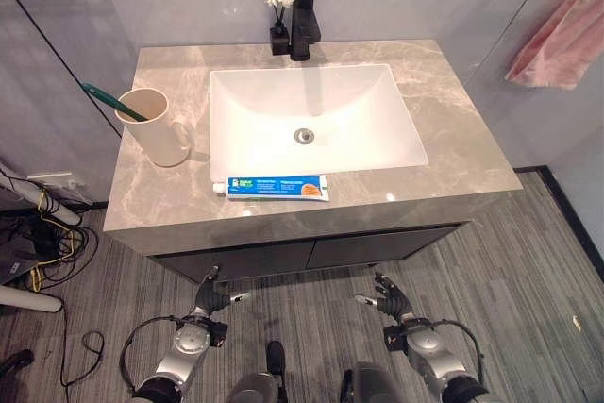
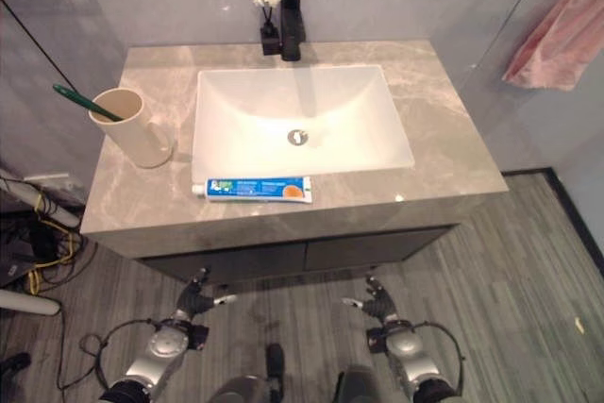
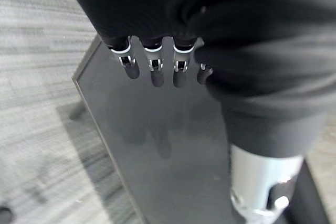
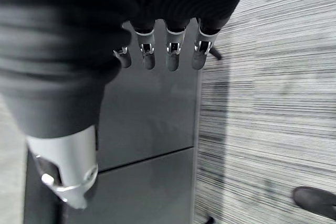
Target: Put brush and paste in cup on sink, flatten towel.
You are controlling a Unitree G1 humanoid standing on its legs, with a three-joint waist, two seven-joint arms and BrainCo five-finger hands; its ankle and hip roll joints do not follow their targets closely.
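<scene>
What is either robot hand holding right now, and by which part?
Nothing. The left robot hand and right robot hand hang open below the counter. The toothpaste lies on the counter; the toothbrush stands in the cup.

Bathroom: marble vanity (image 1: 453,153), sink (image 1: 316,120), faucet (image 1: 306,11)

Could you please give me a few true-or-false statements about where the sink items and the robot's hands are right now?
1. The toothbrush stands in the cup. True.
2. The toothpaste is in the cup. False: it lies flat on the counter in front of the basin.
3. The left hand holds the toothpaste. False: it is open and empty, low in front of the cabinet.
4. The right hand is open and holds nothing. True.
5. The pink towel lies in the basin. False: it hangs from a bar at the upper right.
</scene>
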